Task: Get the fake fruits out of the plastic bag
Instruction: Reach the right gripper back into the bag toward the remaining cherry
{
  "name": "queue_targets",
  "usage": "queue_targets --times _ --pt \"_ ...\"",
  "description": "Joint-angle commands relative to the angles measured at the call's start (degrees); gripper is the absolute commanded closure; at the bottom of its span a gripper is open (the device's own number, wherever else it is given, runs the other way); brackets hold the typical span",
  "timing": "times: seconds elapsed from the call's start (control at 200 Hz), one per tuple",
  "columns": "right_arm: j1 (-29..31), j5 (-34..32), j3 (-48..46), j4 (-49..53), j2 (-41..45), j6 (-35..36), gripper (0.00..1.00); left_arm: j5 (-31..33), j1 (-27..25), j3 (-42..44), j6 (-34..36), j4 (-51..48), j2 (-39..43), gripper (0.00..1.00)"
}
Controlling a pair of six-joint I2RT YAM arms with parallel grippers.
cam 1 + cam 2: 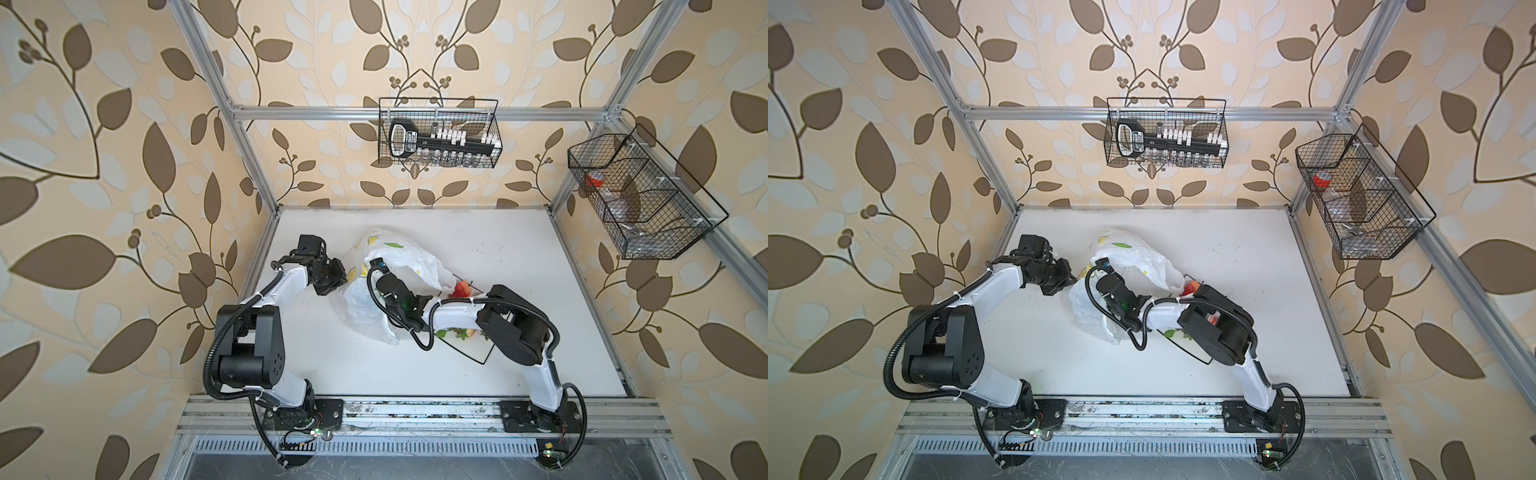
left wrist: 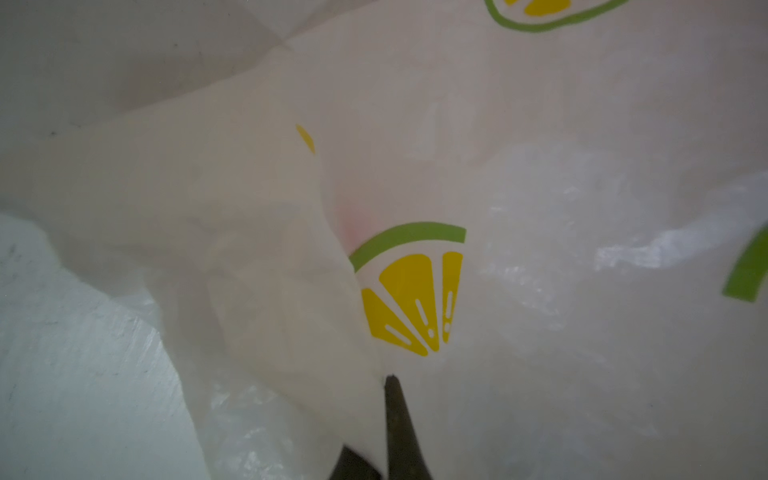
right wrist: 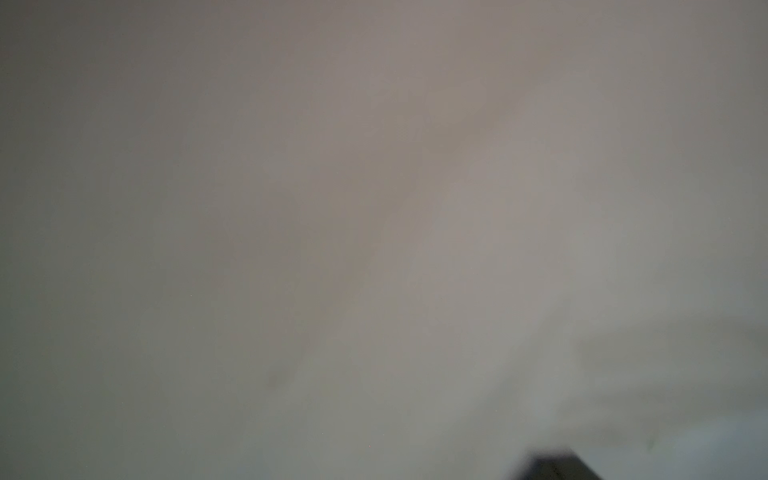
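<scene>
The plastic bag (image 1: 399,253) lies crumpled mid-bench (image 1: 519,257), with the left jaws pinched shut on a fold of it. The right jaws are hidden inside the bag, and I cannot tell their gap. Fake fruits (image 1: 460,289) sit on the black-rimmed plate (image 1: 478,353) beside it. A wire basket (image 1: 440,161) holds a tool rack (image 1: 440,141) whose label is unreadable.

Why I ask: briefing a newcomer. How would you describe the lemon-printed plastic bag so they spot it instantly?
Look at the white tabletop. Near its middle slumps a thin, crinkly, translucent white plastic bag. Unlike the adjoining square black-rimmed white plate, it carries yellow lemon-slice prints.
</scene>
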State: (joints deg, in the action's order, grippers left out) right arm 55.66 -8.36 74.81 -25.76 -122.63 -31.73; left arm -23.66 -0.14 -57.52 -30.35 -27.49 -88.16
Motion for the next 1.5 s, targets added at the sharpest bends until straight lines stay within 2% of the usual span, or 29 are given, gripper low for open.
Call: queue_targets --times 0.0,0.38,0.48,0.585,0.815,0.91,1.495 --pt "0.8 -1.0 5.2 2.5 -4.4 2.6 0.26 -0.9 -0.9 0.2 0.9 -0.5 1.0 1.00" --pt "2.4 -2.5 21.8 12.9 -17.4 8.3 0.22 -1.1 -1.1 0.2 1.0 -0.5 1.0 1.00" --pt "2.5 -3.6 23.7 15.3 -19.3 8.2 0.24 -1.1 -1.0 0.1 1.1 -0.6 1.1 1.00" --pt "2.5 -4.9 24.0 16.1 -19.8 8.3 0.32 -0.9 -1.1 -0.1 1.3 -0.9 1.2 1.00" --pt "2.5 -7.2 20.7 14.3 -15.8 9.2 0.55 0.3 -1.1 -0.6 1.6 -1.4 1.5 1.00" --pt "2.5 -8.0 18.5 13.1 -12.9 9.6 0.61 0.9 -0.9 -1.0 1.7 -1.9 1.7 1.00" --pt "2.5 -8.8 -3.3 5.7 5.5 5.6 0.66 3.0 0.7 -2.9 1.9 -2.5 2.7 1.00"
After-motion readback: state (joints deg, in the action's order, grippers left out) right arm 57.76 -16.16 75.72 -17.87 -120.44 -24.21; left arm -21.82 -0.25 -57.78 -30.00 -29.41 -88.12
